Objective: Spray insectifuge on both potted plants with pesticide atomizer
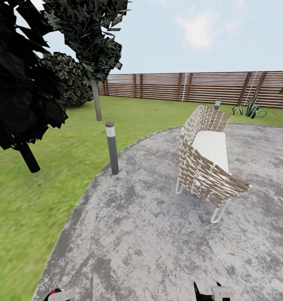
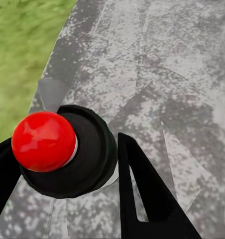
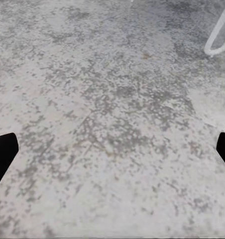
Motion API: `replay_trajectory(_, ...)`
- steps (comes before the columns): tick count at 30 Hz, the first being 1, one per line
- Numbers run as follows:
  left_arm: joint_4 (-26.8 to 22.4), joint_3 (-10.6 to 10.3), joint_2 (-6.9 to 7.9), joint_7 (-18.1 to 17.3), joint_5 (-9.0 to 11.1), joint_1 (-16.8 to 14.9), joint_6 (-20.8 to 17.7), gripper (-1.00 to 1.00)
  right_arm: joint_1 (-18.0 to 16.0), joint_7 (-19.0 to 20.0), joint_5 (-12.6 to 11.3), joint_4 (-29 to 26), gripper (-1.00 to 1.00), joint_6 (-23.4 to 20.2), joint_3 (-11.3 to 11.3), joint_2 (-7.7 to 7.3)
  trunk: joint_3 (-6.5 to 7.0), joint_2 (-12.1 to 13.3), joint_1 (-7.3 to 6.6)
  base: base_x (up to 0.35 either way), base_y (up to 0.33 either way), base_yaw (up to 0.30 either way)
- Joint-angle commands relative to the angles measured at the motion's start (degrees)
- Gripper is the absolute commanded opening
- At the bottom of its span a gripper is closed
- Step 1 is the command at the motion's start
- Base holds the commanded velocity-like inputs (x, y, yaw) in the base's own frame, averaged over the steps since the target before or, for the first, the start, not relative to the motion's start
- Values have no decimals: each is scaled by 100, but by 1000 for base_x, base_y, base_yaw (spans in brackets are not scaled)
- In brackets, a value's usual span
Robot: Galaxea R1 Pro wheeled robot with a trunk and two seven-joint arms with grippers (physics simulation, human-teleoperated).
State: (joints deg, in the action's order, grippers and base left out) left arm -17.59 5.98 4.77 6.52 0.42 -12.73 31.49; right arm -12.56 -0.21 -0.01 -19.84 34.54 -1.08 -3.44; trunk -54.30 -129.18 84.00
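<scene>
Left gripper (image 2: pixel 67 164) is clamped around a round black-bodied thing with a red ball top (image 2: pixel 43 141), probably the atomizer seen end-on, so it's already in hand over the patio (image 2: pixel 182 74). Right gripper (image 3: pixel 112 154) hangs wide open, empty. Bottle looks light, rigid and slick, so I'd grab mid-body. One spiky plant (image 1: pixel 251 109) sits by the fence (image 1: pixel 208 85).

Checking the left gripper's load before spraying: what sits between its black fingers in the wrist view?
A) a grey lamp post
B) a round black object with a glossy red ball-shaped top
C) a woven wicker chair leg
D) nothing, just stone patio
B: the left gripper closes around a round black object with a glossy red ball-shaped top, above the grey mottled stone patio.
</scene>
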Motion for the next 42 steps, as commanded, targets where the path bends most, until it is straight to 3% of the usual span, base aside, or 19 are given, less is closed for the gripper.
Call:
replay_trajectory(1,1,5,-1,14,12,-1,21,-100,-6,-1,1,6,100,18,-6,1,-5,-2,-1,0,0,-298)
replay_trajectory(20,7,17,9,-54,18,37,43,-100,-2,-5,1,8,100,17,0,10,-5,-2,-1,0,0,-300)
replay_trajectory(22,4,23,15,-53,19,78,98,-100,-3,-5,1,9,100,17,1,10,-5,-2,-1,0,0,-300)
replay_trajectory(28,16,28,45,-3,20,158,811,-100,-1,-5,1,15,100,14,3,10,-5,-2,-1,0,0,-300)
replay_trajectory(42,14,35,12,20,7,192,822,-100,-5,-5,1,15,100,13,2,10,-5,-2,-1,0,0,-300)
